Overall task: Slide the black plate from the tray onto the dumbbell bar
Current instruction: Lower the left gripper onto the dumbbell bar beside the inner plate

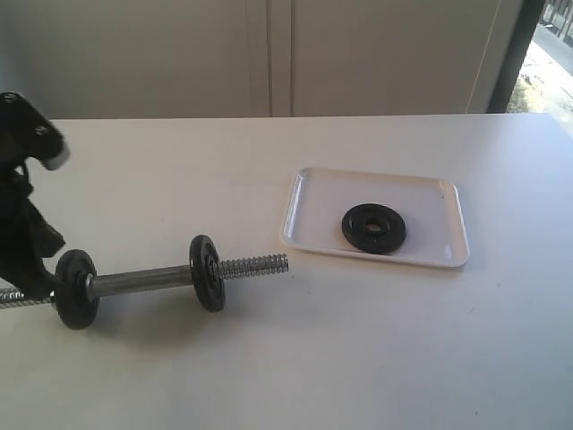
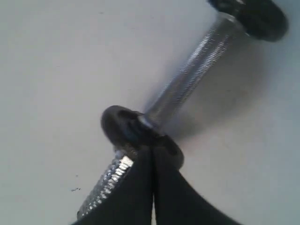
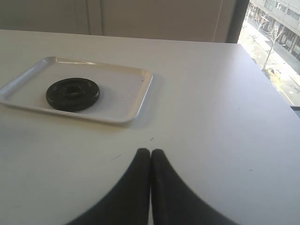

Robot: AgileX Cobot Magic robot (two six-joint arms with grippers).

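The black plate (image 1: 373,228) (image 3: 72,93) lies flat in the white tray (image 1: 313,193) (image 3: 124,96) right of centre. The dumbbell bar (image 1: 143,279) (image 2: 187,84) lies on the table at the front left, carrying two black discs (image 1: 75,288) (image 1: 207,273), its threaded end (image 1: 255,265) pointing toward the tray. My left gripper (image 1: 40,285) (image 2: 152,149) is shut, its tips right over the bar's left disc (image 2: 136,131), with the threaded left end (image 2: 105,180) passing beside the fingers. My right gripper (image 3: 150,152) is shut and empty above bare table, near the tray; the exterior view does not show it.
The white table's far edge (image 1: 286,116) meets a pale wall. A window (image 1: 551,54) is at the far right. The table's right edge (image 3: 276,93) is well away from my right gripper.
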